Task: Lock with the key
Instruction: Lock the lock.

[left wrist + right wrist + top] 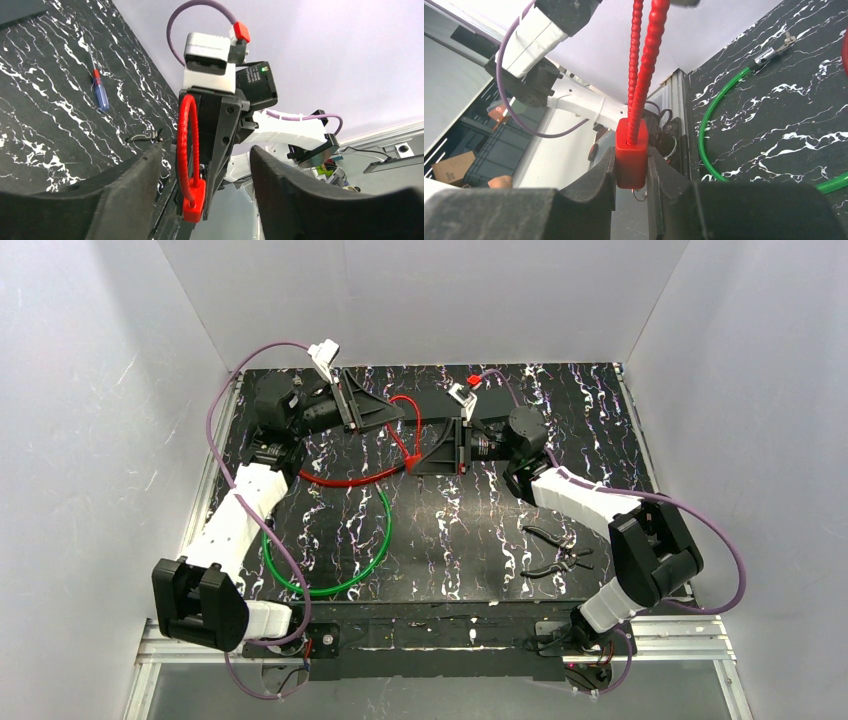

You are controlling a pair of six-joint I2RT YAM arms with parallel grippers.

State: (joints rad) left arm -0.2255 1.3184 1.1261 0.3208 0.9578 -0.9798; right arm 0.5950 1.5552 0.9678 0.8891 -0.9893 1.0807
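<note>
A red cable lock has its small red body (631,150) clamped between the pads of my right gripper (631,167), which is shut on it. Two strands of red ribbed cable (644,55) rise from the body. In the top view the lock body (412,462) sits mid-table at my right gripper's (420,462) tip. My left gripper (205,150) stands open just behind it, fingers by the cable loop without touching the lock body (194,200). A thin wire ring (639,195) hangs under the body. The key itself is hidden.
Another red cable (345,480) lies to the left on the black marbled table (480,540). A green cable (380,540) loops in front of it. Pliers (560,550) lie at the right front. A blue-handled screwdriver (100,92) lies on the table.
</note>
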